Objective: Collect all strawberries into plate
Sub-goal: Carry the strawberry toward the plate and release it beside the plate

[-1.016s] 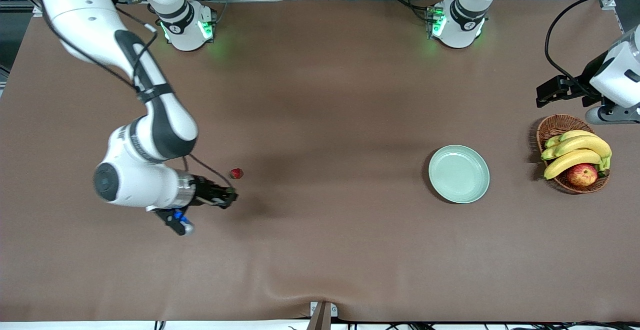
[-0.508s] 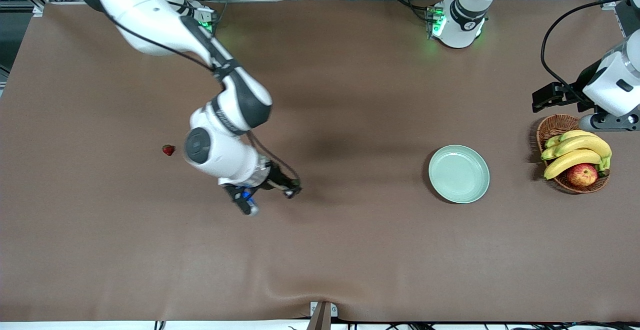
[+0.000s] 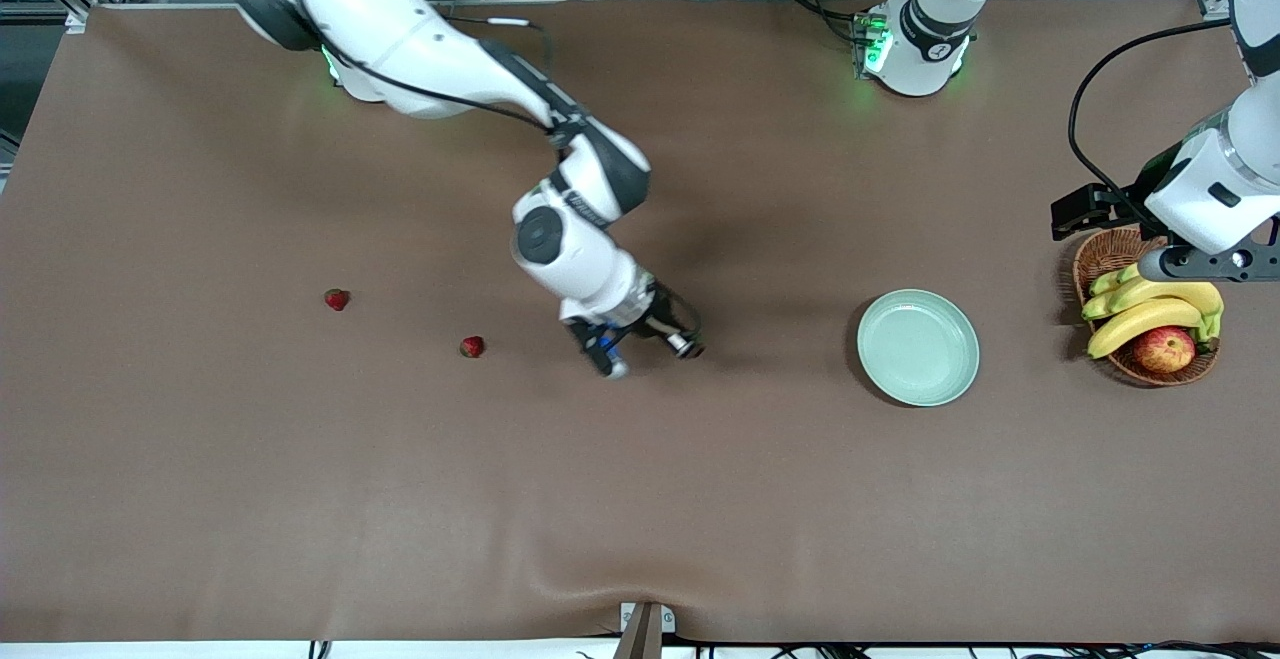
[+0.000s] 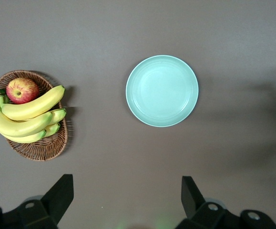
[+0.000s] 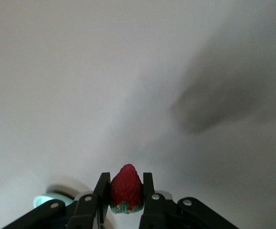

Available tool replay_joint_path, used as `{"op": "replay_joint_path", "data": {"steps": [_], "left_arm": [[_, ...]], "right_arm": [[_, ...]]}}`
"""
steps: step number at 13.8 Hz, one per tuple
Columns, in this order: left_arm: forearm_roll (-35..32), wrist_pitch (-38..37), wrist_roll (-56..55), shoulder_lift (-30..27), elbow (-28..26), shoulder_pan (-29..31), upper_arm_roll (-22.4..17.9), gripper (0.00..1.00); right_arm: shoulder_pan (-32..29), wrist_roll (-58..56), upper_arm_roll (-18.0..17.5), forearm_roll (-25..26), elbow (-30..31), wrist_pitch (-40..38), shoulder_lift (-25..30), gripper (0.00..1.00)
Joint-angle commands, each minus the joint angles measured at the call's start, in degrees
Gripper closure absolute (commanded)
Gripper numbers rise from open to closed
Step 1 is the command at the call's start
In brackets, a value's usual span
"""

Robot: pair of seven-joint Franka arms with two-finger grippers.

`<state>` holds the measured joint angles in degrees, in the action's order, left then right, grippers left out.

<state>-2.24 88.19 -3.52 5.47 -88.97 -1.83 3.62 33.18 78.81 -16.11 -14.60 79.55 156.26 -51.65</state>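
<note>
My right gripper (image 3: 689,347) is shut on a small red strawberry (image 5: 126,188), its green cap between the fingers, and holds it over the bare table between the other berries and the plate. Two more strawberries (image 3: 337,299) (image 3: 472,346) lie on the table toward the right arm's end. The pale mint-green plate (image 3: 918,347) holds nothing; it also shows in the left wrist view (image 4: 161,90). My left gripper (image 3: 1076,211) is open and holds nothing, up over the table by the basket; its fingers (image 4: 64,186) stand wide apart.
A brown wicker basket (image 3: 1105,251) with bananas (image 3: 1150,299) and a red-yellow apple (image 3: 1163,349) stands beside the plate at the left arm's end. The brown table cover has a ridge at its near edge (image 3: 640,579).
My right arm has swung from the right arm's end of the table toward the plate, carrying the strawberry. The two other strawberries have come out from under it. The left arm shifted slightly.
</note>
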Motion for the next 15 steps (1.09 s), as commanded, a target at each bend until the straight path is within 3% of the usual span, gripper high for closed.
{"op": "replay_joint_path", "data": {"steps": [1,3,4,6,11,15], "left_arm": [[-0.5,1.0,-0.3,0.0,-0.3,-0.1,0.2,0.0],[-0.5,1.0,-0.3,0.3,-0.5,0.0,0.2,0.0],[-0.5,1.0,-0.3,0.3,-0.6,0.0,0.2,0.0],[-0.5,1.0,-0.3,0.4,-0.7,0.1,0.2,0.0],[0.0,1.1,-0.3,0.5,-1.8,-0.2,0.3,0.0],[2.7,6.6,-0.7,1.9,-6.6,-3.4,0.4,0.0]], "right_arm": [[3.3,1.9,0.3,-0.6,-1.2,1.4,-2.1,1.0],[5.2,2.7,0.4,-0.6,-0.9,3.5,-3.2,1.0],[5.4,2.9,0.3,-0.6,-1.1,4.3,-4.0,0.83],[6.5,3.6,0.4,-0.2,-1.2,5.2,-4.6,0.03],[3.2,3.2,0.5,3.7,-1.1,1.8,-2.5,0.0],[-4.1,2.7,0.3,7.4,-0.8,-16.0,3.4,0.0]]}}
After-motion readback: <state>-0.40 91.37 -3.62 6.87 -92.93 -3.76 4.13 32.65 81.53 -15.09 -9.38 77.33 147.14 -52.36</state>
